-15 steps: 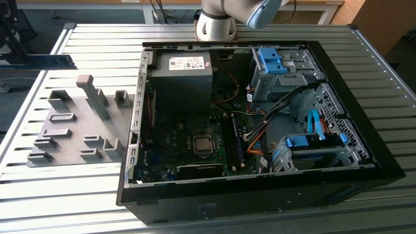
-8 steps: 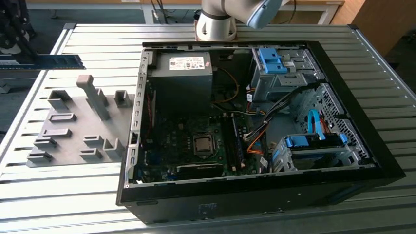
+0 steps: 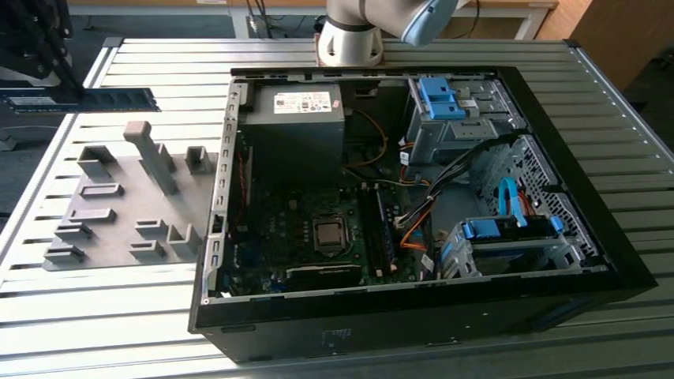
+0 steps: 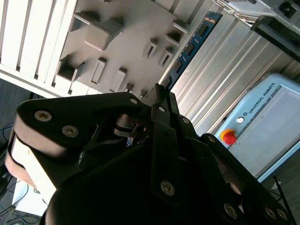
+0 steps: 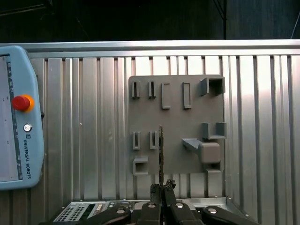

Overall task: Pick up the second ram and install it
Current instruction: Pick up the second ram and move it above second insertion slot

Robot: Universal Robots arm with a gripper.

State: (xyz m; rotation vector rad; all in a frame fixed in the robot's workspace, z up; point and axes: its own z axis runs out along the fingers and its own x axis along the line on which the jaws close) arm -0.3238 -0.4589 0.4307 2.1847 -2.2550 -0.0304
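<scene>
Above the grey holder tray [image 3: 132, 201] on the tabletop [image 3: 589, 79], the gripper [image 5: 161, 186] has its jaws clenched on the middle of the second ram [image 3: 90, 100]. The stick looks light, stiff and fragile, so it is safest gripped by its edges.

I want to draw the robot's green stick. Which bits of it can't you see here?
- Exterior view: the second ram is cut off by the picture's left edge.
- First wrist view: it is edge-on, so its chips are hidden.
- Second wrist view: the black jaws cover the middle they hold, and the gripper hides the half beyond.
</scene>
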